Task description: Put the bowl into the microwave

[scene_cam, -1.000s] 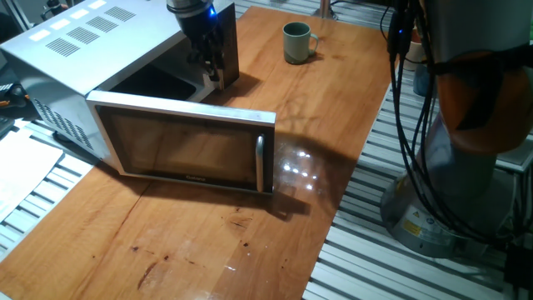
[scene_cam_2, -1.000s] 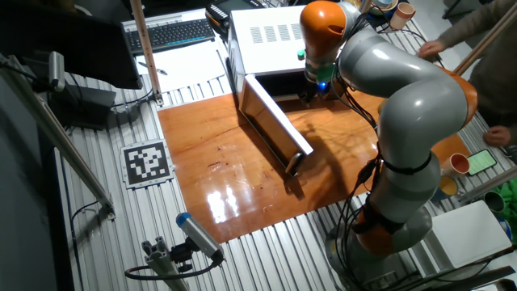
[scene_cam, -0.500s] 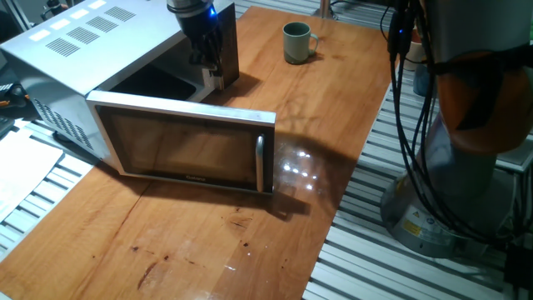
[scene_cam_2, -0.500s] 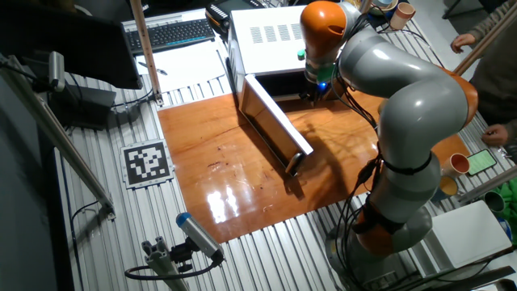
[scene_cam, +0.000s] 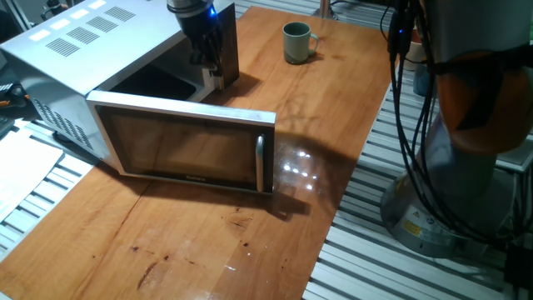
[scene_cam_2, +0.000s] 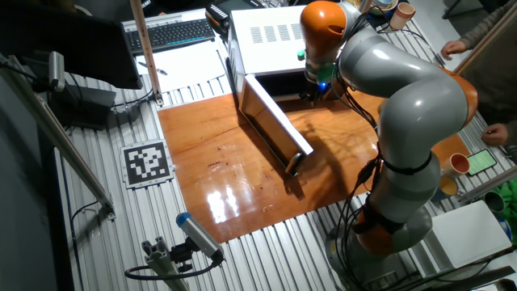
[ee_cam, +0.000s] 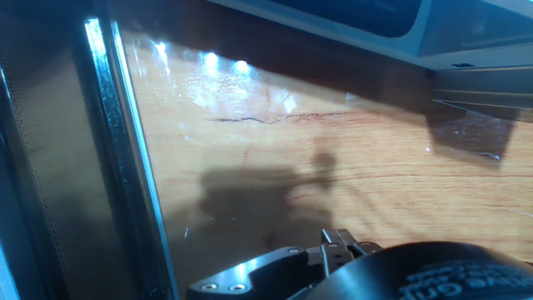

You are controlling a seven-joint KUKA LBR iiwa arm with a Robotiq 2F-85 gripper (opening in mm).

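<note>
The bowl (scene_cam: 296, 42), a small grey-green mug with a side handle, stands upright on the wooden table (scene_cam: 333, 117) at the far side. The microwave (scene_cam: 83, 46) lies to its left with its door (scene_cam: 183, 150) swung wide open. My gripper (scene_cam: 212, 73) hangs at the right front corner of the oven's opening, well left of the bowl and apart from it. It also shows in the other fixed view (scene_cam_2: 309, 97). In the hand view its fingertips (ee_cam: 337, 242) meet with nothing between them. The arm hides the bowl in the other fixed view.
The open door's silver handle (scene_cam: 260, 162) sticks out over the middle of the table. The hand view shows the door frame (ee_cam: 117, 142) close on the left. A keyboard (scene_cam_2: 170, 32), paper sheets (scene_cam: 21, 171) and cups (scene_cam_2: 460, 164) lie off the table.
The gripper closed beside the microwave opening within the last half second. Since then nothing has moved.
</note>
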